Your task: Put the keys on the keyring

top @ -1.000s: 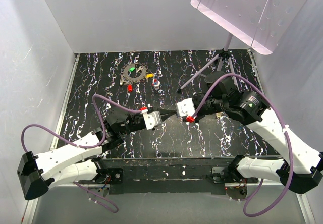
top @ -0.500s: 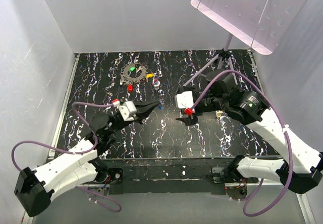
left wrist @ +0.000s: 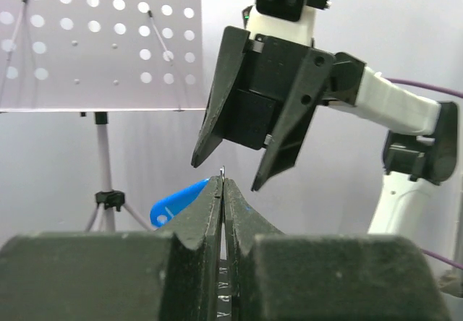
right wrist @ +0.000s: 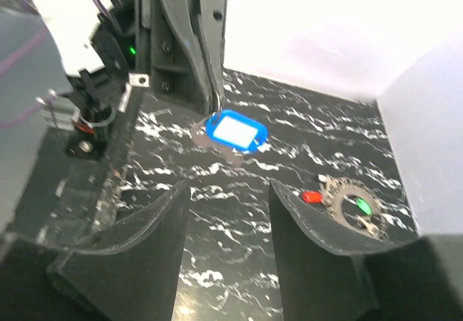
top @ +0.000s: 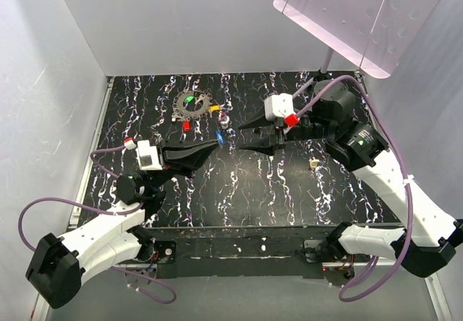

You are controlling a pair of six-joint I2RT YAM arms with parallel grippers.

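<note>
The keyring (top: 194,103) lies at the back left of the mat, a spiky disc of grey keys with a green cap inside; it also shows in the right wrist view as the keyring (right wrist: 354,205). A red-capped key (top: 187,126) lies just in front of it. My left gripper (top: 215,144) is raised above the mat and shut on the thin metal loop (left wrist: 223,169) of a blue tag (left wrist: 177,199) with a white label, which hangs from its tips. My right gripper (top: 242,138) faces it a short gap away, open and empty.
A small red-white-blue object (top: 224,118) lies right of the keyring. A beige lump (top: 313,163) sits on the mat under the right arm. A music stand (top: 347,17) rises at the back right on a tripod. White walls enclose the mat.
The grippers met at the mat's middle. The right one opened and drew back toward the rear; the left one pulled back left, raised, with the blue tag in it.
</note>
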